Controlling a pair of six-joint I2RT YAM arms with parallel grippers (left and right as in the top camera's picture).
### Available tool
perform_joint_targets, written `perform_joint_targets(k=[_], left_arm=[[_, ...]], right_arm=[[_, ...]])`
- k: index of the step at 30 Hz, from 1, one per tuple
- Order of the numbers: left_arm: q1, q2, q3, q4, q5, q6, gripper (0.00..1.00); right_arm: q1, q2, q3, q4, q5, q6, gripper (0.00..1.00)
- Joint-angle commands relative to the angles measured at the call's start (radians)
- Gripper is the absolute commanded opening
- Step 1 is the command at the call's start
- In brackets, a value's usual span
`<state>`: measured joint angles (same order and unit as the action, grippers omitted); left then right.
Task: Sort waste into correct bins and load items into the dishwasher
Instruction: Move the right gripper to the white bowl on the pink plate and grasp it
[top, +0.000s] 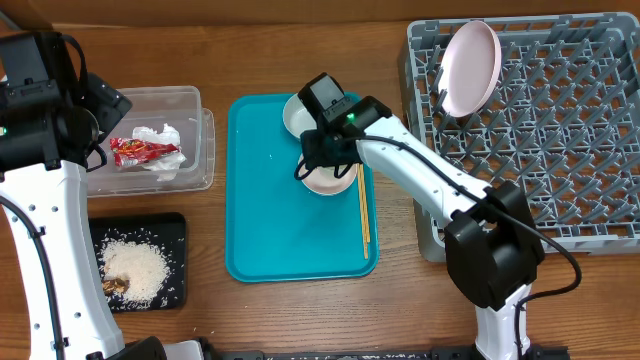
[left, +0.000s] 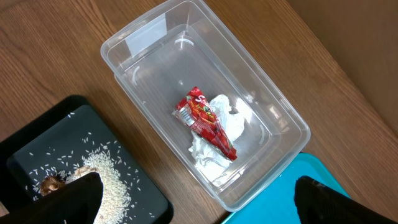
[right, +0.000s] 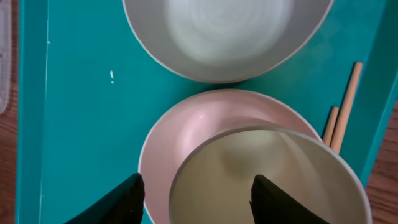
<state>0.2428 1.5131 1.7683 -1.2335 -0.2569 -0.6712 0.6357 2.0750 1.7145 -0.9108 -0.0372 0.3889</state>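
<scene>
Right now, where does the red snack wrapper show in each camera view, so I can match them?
Overhead: the red snack wrapper lies upper left, inside the clear tub, on the white tissue.
Left wrist: mid-frame, in the same tub, across the tissue.
Right wrist: not in it.
Shared landmark: the teal tray, centre overhead, bottom-right corner in the left wrist view, filling the right wrist view.

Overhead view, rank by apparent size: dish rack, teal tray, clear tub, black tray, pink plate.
1. dish rack
2. teal tray
3. clear tub
4. black tray, slightly smaller than the tub
5. pink plate, propped in the rack, so foreshortened
</scene>
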Motion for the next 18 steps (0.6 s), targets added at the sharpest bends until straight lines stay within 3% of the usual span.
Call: perform_joint_targets(k=[1,5,18], left_arm=[[-0.001,0.003,0.008,0.003,0.004,0.009,1.00],[-0.001,0.003,0.008,0.003,0.004,0.009,1.00],[-0.001,0.003,0.008,0.003,0.004,0.009,1.00]], right_arm=[[0.007,-0.003,0.013,0.002,0.002,0.009,0.47],[0.009,-0.003,0.013,-0.012,0.002,0.009,0.33],[0.045,0.015,0.005,-0.018,0.003,0.014,0.30]])
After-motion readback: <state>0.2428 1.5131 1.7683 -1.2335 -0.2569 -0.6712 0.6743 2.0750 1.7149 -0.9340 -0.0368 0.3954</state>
